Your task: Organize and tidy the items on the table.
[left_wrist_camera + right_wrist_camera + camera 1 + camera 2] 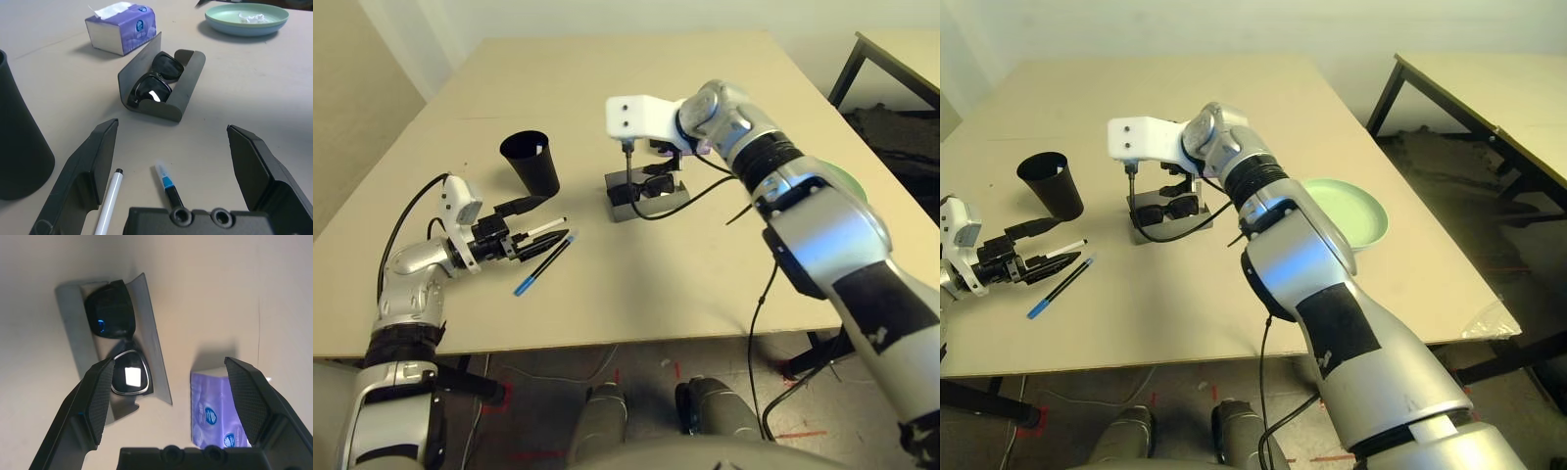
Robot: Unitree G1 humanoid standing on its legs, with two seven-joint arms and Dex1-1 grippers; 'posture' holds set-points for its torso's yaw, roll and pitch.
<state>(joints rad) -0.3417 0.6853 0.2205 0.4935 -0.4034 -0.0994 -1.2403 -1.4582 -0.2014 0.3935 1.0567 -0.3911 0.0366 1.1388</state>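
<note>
The grey glasses case (646,199) lies open mid-table with the dark sunglasses (154,81) inside. My right gripper (169,363) hovers open just above it, straddling the case and the purple tissue pack (215,406) beside it. At the left, my left gripper (172,128) stands open low over the table, with the white-black marker (544,228) and the blue pen (544,262) lying between its fingers, untouched. The black cup (530,162) stands upright just beyond them. A pale green plate (1347,211) on the right holds the crumpled white tissue (252,17).
The table (636,88) stretches bare behind the cup and tissue pack. Its front edge (607,338) runs close to the pen. A second table with black legs (1489,108) stands off to the right. A black cable (700,191) hangs from my right wrist near the case.
</note>
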